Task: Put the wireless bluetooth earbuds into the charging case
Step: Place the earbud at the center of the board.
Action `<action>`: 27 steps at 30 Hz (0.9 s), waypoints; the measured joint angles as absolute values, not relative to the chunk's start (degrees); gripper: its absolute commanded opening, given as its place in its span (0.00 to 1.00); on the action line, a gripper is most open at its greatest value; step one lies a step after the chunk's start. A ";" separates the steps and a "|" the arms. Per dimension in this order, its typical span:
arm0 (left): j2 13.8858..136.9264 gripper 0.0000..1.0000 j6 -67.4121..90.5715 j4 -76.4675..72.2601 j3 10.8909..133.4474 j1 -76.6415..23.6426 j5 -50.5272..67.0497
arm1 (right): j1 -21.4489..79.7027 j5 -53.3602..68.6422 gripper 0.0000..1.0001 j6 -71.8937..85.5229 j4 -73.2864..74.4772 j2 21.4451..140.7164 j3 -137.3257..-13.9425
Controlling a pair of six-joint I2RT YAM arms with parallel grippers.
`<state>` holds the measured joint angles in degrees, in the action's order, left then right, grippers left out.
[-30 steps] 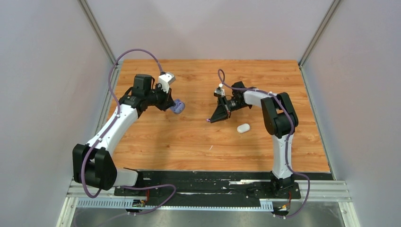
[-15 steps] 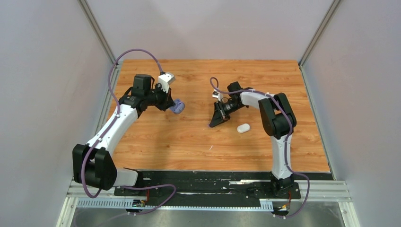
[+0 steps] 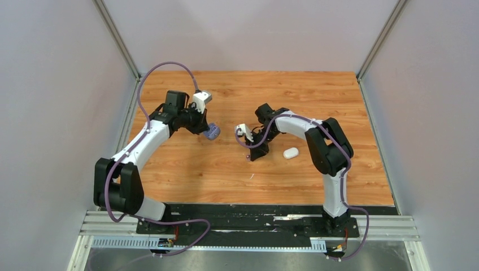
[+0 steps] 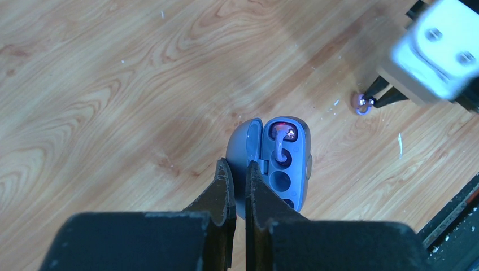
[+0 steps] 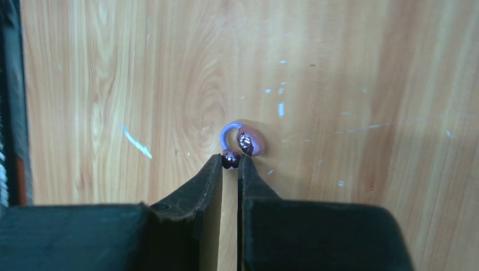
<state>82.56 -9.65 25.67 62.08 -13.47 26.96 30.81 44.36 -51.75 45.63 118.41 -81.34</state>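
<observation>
My left gripper [image 4: 237, 167] is shut on the hinge edge of the open purple charging case [image 4: 287, 169], holding it over the wood at left centre [image 3: 212, 132]. One purple earbud [image 4: 281, 134] with a lilac hook sits in the case's top socket; the hook's other end sits in the second socket, and the lower two look empty. My right gripper [image 5: 231, 161] is shut on a second purple earbud [image 5: 248, 141], pinching its dark bead at the fingertips, low over the table [image 3: 249, 157]. Whether the bud touches the wood I cannot tell. The same bud shows in the left wrist view [image 4: 361, 103].
A closed white oval case [image 3: 290, 153] lies on the table just right of my right gripper. A small white fleck [image 3: 252, 176] marks the wood nearer the front. The black base strip [image 3: 254, 217] runs along the near edge.
My right gripper has swung down and toward the front with the purple earbud in it. The left arm shifted its elbow inward; the case stayed almost in place.
</observation>
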 measured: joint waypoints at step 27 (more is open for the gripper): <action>84.44 0.00 -9.02 23.31 57.84 -13.58 26.63 | 32.03 33.30 0.48 -53.98 40.56 102.78 -76.01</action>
